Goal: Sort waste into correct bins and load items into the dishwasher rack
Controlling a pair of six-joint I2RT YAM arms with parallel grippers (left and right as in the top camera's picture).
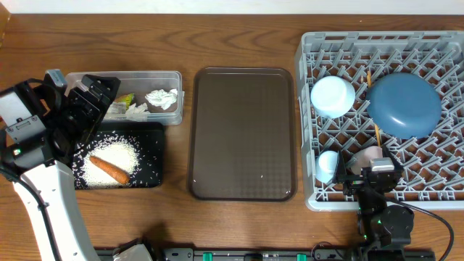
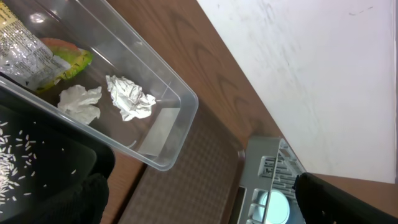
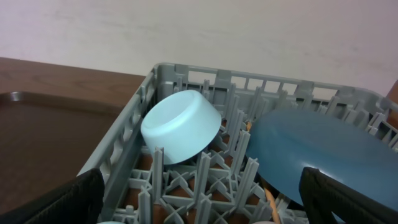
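In grey rack (image 1: 384,40): pale-blue bowl (image 1: 332,96) tilted, dark-blue plate (image 1: 404,105) beside, chopsticks (image 1: 375,133) between.

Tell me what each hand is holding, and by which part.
Nothing is held. The left hand hangs open over the clear tub and black tray; the right hand is open at the rack's front edge.

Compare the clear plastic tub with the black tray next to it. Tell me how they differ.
The clear tub is see-through with taller walls; the black tray is opaque and shallow. The tub holds crumpled white paper and a yellow-green wrapper; the tray holds loose rice and an orange stick. Both are rectangular, similar in size, lying side by side.
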